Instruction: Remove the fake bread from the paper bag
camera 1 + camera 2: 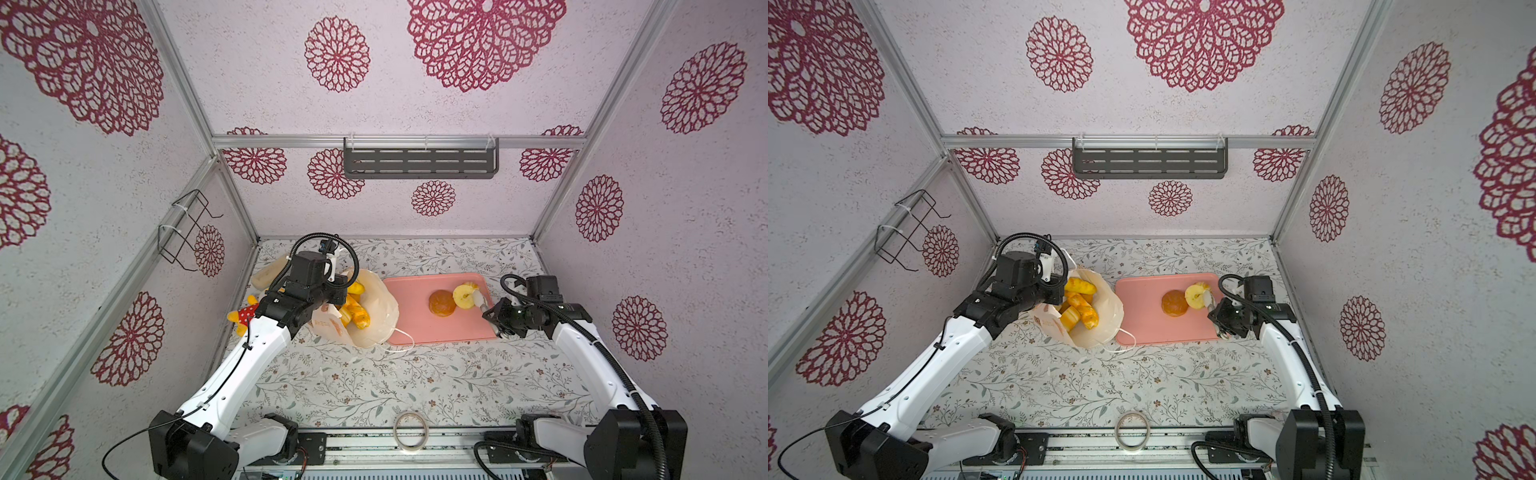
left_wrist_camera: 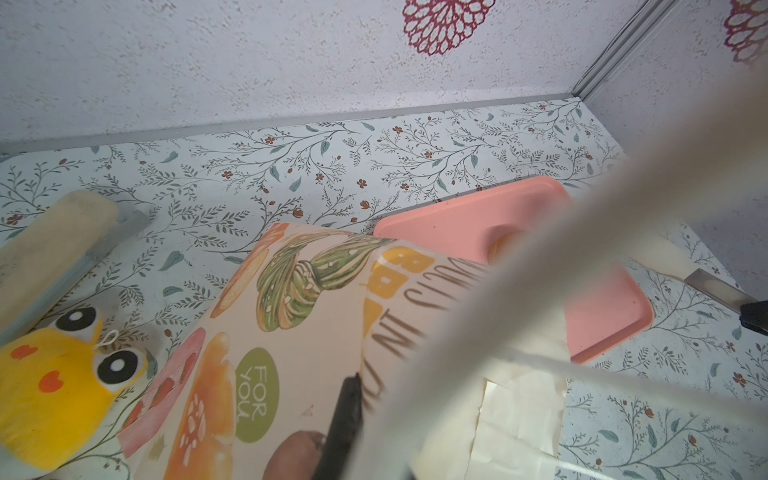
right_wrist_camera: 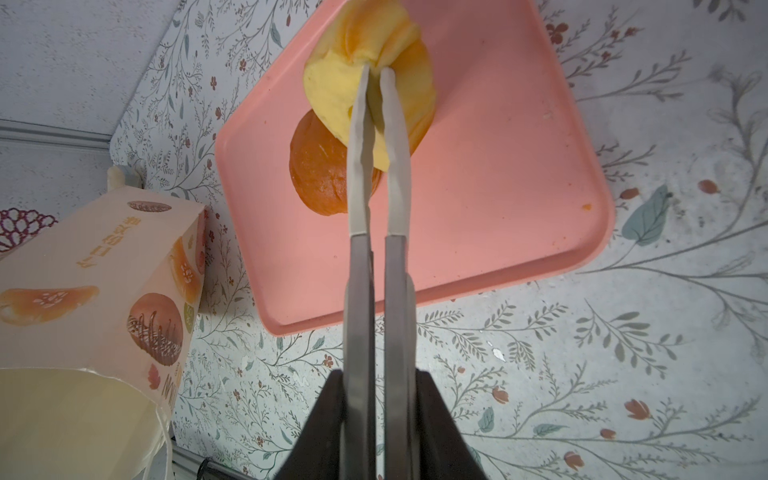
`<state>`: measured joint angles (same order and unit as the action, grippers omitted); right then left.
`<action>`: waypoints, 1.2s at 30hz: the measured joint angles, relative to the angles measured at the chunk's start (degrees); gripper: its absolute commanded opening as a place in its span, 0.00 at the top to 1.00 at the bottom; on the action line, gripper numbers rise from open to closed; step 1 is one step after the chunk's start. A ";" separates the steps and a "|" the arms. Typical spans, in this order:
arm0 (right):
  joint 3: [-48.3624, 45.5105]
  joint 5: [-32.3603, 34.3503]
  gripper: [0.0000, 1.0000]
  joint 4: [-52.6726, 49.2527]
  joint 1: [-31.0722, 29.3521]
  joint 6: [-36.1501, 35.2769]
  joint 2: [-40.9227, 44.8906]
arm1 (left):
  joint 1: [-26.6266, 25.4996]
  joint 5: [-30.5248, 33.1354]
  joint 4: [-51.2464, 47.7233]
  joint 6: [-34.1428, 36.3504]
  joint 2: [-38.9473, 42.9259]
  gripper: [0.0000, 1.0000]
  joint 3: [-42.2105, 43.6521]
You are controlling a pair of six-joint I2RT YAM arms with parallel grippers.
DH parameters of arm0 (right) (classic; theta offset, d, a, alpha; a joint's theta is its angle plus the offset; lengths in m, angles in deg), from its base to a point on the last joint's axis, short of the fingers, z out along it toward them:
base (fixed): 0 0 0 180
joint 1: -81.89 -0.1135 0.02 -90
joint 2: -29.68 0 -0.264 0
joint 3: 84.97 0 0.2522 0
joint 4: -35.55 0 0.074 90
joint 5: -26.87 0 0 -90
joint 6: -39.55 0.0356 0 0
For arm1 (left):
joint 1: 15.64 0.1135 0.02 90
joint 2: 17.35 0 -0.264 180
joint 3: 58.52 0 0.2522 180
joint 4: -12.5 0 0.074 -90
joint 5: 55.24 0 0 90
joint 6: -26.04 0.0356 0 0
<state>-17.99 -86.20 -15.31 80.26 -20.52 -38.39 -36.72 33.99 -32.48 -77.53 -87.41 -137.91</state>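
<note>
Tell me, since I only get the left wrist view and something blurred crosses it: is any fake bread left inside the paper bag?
Observer: Yes, in both top views several yellow-orange loaves lie in the open mouth of the paper bag.
Operator: Anything on the pink tray yet?
Observer: A round brown bun lies on the pink tray.
Operator: And the right gripper?
Observer: The right gripper is letting go of a pale yellow ring bread beside the bun, jaws opening.
</note>
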 measured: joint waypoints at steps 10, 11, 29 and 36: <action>0.00 -0.13 0.46 -0.09 0.11 -1.97 -0.13 | 0.00 0.00 0.00 0.00 0.00 1.00 0.00; 0.00 -0.13 0.46 -0.17 0.11 -1.97 -0.13 | 0.00 0.00 -0.02 0.00 0.00 1.00 0.00; 4.13 -0.13 0.44 -9.92 -0.28 -4.70 4.85 | 0.00 -1.66 0.11 1.22 1.84 1.00 1.60; 12.20 -1.11 0.47 -15.19 -11.76 -5.27 6.82 | 0.00 -3.21 0.35 2.73 2.23 1.00 2.27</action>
<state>-5.80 -87.32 -30.50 68.50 -25.78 -31.57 -36.72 30.77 -32.13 -74.79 -85.18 -135.64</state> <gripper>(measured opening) 0.539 0.053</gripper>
